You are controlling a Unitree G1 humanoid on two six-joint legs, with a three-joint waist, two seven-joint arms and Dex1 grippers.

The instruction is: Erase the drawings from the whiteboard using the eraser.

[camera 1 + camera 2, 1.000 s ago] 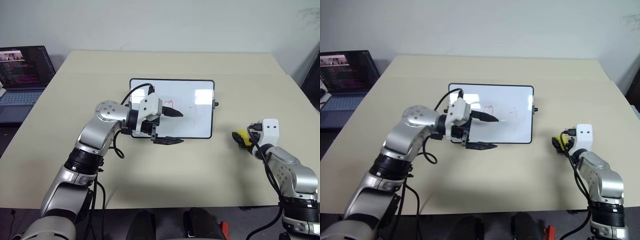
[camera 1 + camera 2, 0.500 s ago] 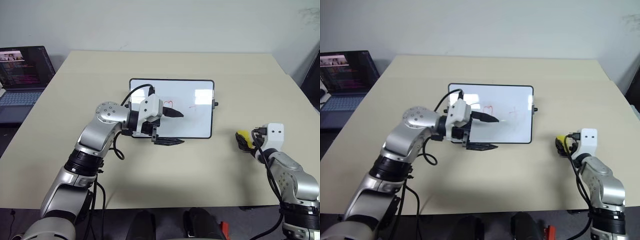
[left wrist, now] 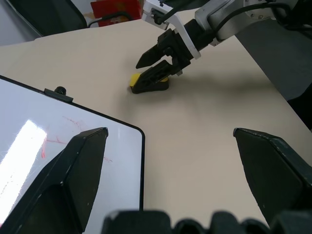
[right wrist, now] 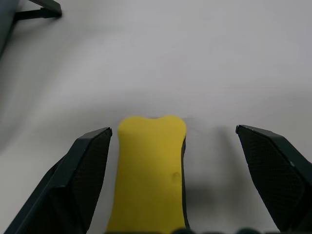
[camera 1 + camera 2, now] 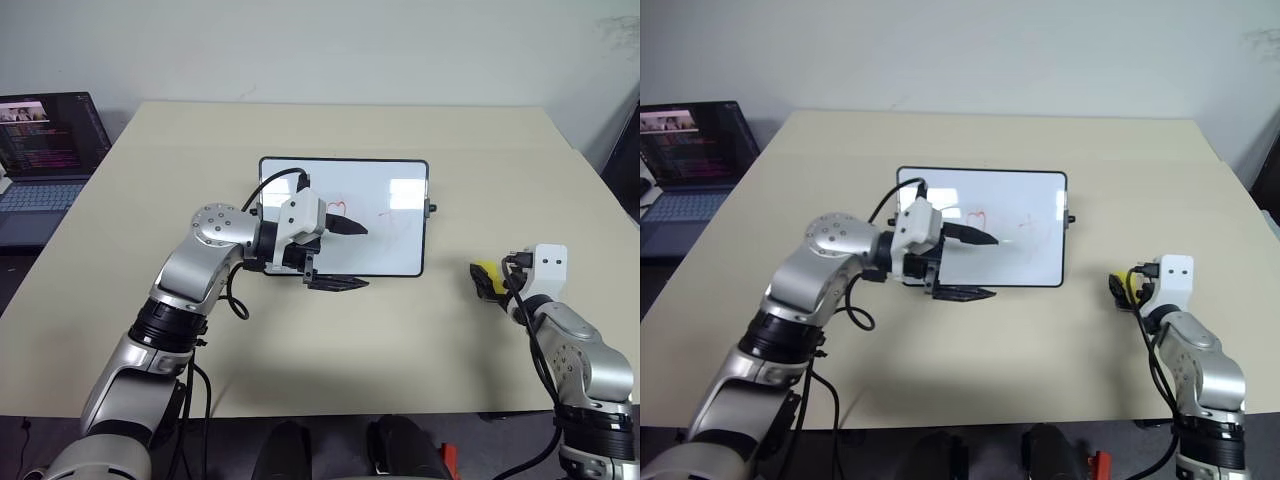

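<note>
On the beige table (image 5: 400, 340) your right gripper (image 4: 170, 161) now sits slightly farther right than a second ago, jaws wide around the unclamped yellow eraser (image 4: 148, 170), so the drawings (image 5: 338, 208) remain unerased. Beyond, your left gripper (image 5: 340, 255) hovers spread wide at the whiteboard (image 5: 385, 190) edge, covering part of the heart; the laptop (image 5: 45, 150) is well clear.

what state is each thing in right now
whiteboard: flat on the table, red heart and scribble not yet erased
eraser: lying on the table between the right claw's open fingers, not gripped
right claw: open around the eraser
left claw: open, at the whiteboard's near edge
laptop: lid open, screen on
</note>
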